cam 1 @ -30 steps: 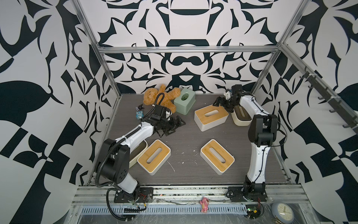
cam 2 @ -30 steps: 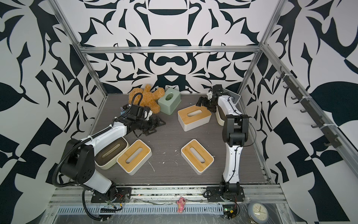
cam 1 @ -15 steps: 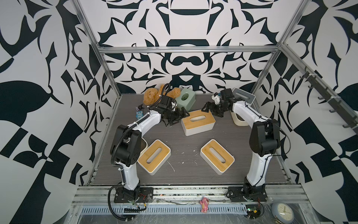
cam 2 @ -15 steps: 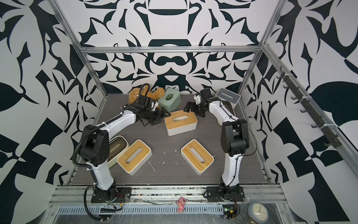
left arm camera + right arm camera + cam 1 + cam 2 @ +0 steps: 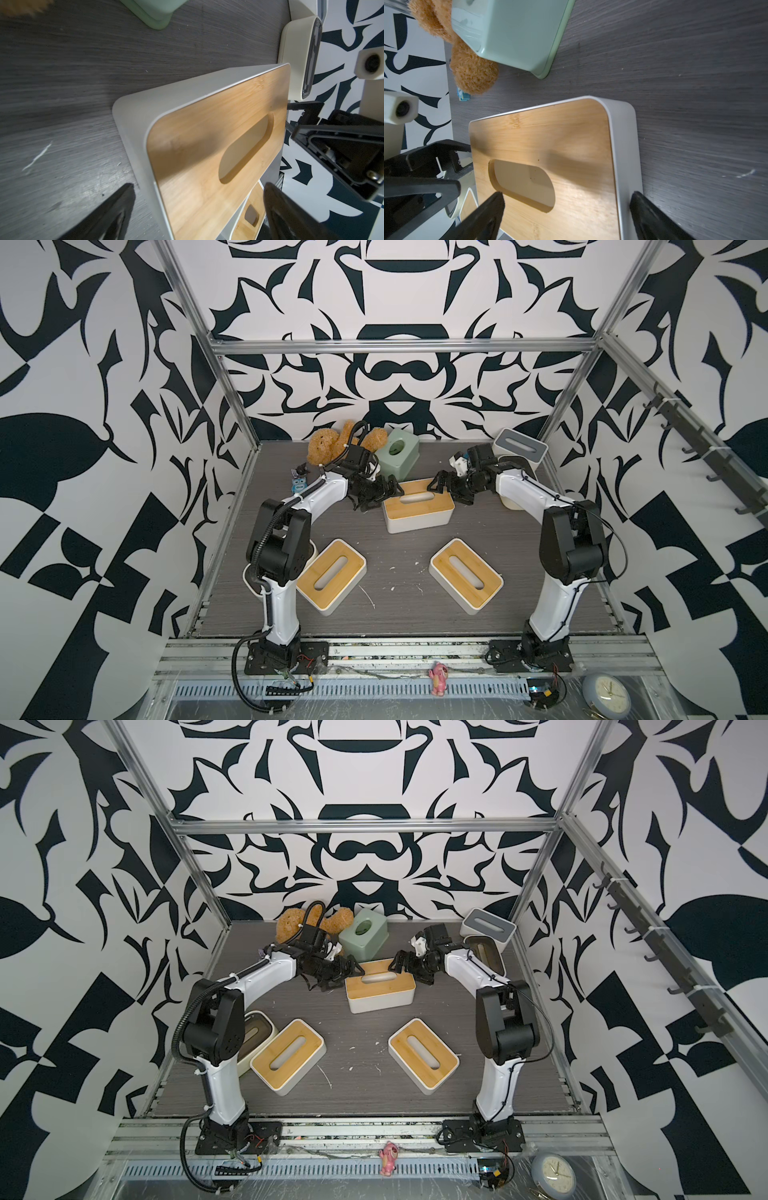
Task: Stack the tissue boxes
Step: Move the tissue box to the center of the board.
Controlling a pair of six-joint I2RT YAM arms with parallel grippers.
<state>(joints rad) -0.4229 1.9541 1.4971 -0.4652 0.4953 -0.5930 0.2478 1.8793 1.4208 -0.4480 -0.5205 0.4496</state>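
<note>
A white tissue box with a bamboo lid [image 5: 417, 506] [image 5: 380, 986] lies mid-table toward the back. My left gripper [image 5: 383, 495] [image 5: 198, 192] is open, and its fingers straddle the box's left end. At the box's right end my right gripper [image 5: 446, 492] [image 5: 566, 197] is open too, one finger beside the white wall and one over the lid. Two more bamboo-lidded boxes [image 5: 330, 576] [image 5: 465, 574] lie nearer the front. A sage green box [image 5: 397, 454], a grey-lidded white box [image 5: 519, 448] and a cream box [image 5: 484, 952] stand at the back. Another cream box [image 5: 255, 1029] sits by the left arm.
A brown teddy bear [image 5: 322, 445] leans against the green box at the back left, with a small blue toy [image 5: 298, 485] close by. Patterned walls and metal frame posts close in the table on three sides. A clock [image 5: 604, 691] lies beyond the front rail.
The bamboo-lidded box has slid left and forward with the right gripper at its end. The left arm has moved only a little and is now at the box's left end.
</note>
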